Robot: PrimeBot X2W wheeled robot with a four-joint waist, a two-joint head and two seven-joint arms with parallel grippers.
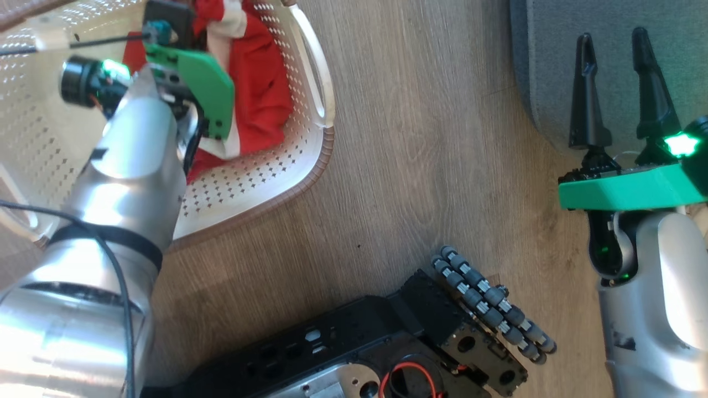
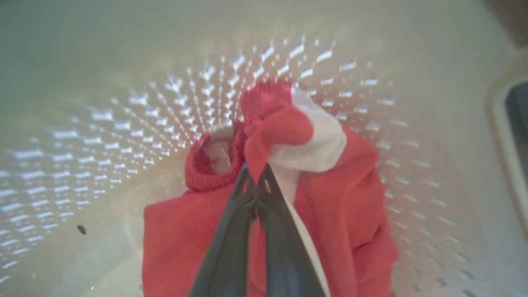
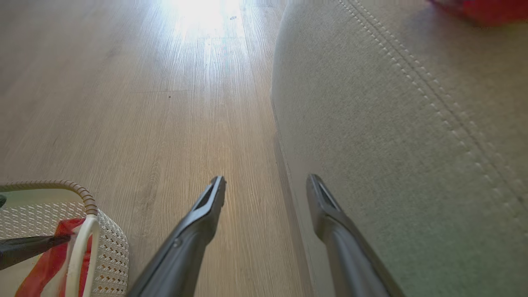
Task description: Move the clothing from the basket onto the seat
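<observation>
The cream perforated basket (image 1: pixel 265 188) stands on the floor at the upper left of the head view. Red-and-white clothing (image 1: pixel 260 83) lies bunched inside it. My left arm (image 1: pixel 133 160) reaches down into the basket. In the left wrist view my left gripper (image 2: pixel 255 176) is shut on a fold of the red clothing (image 2: pixel 342 206) against the basket wall (image 2: pixel 123 123). My right gripper (image 1: pixel 614 38) is open and holds nothing, pointing at the rounded edge of the grey seat (image 1: pixel 553 55). In the right wrist view that gripper (image 3: pixel 266 181) straddles the seat's (image 3: pixel 392 123) edge.
A red garment (image 3: pixel 482 10) lies on the seat at the far top right of the right wrist view. The basket corner (image 3: pixel 111 243) shows at its lower left. My black base with a roller wheel (image 1: pixel 481 298) sits at the bottom of the head view. Wood floor (image 1: pixel 420 138) separates basket and seat.
</observation>
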